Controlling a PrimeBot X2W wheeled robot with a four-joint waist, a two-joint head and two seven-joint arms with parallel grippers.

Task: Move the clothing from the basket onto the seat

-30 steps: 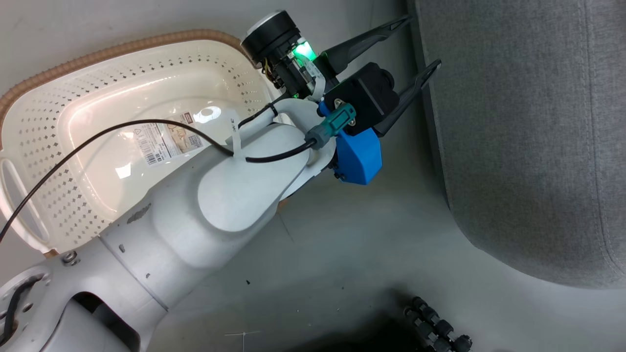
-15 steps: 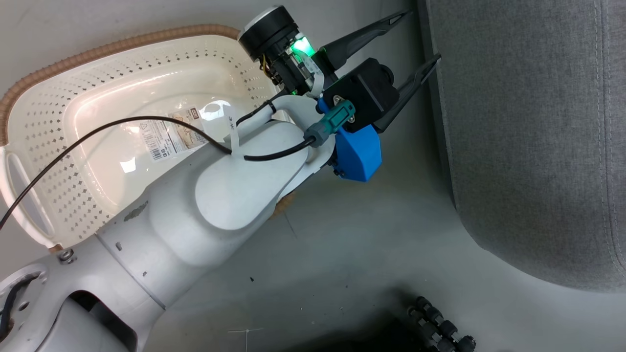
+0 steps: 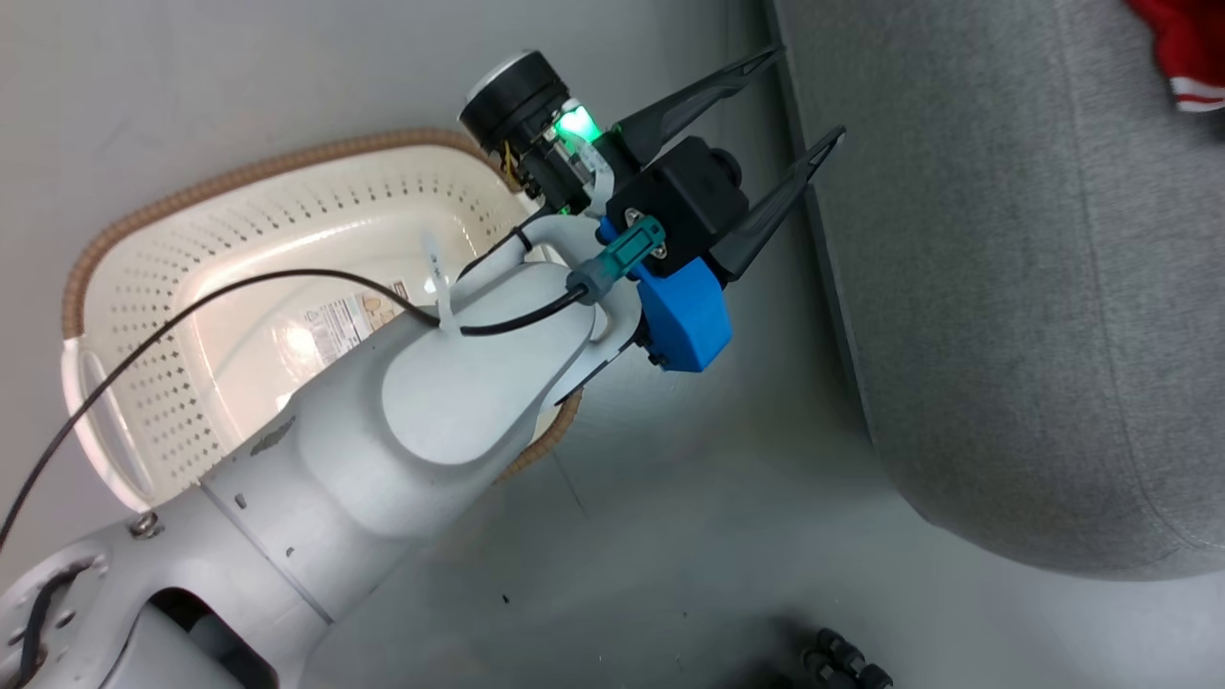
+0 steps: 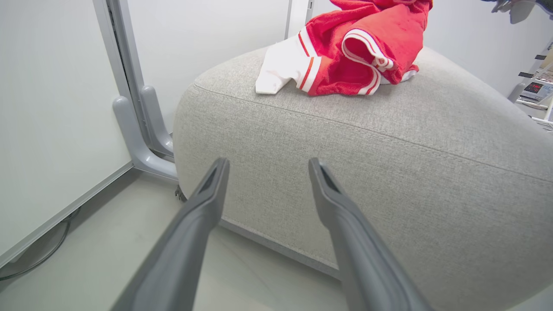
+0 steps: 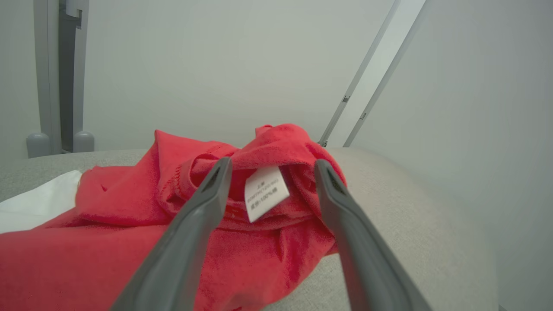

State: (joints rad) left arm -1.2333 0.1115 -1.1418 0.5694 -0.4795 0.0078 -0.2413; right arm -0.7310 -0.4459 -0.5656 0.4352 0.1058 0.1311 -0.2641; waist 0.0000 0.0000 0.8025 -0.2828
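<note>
I read a smooth grey floor (image 3: pixel 670 536), pale wall panels (image 4: pixel 52 108) and the grey seat (image 4: pixel 389 172). The clothing (image 4: pixel 358 47) lies heaped on the seat top; the basket (image 3: pixel 191 258) stands on the floor nearby. Since the previous frame the head camera has shifted; the left gripper has risen slightly. The left gripper (image 3: pixel 806 91) hangs between basket and seat, fingers wide, empty. The right gripper (image 5: pixel 272 162) is spread wide over the clothing
</note>
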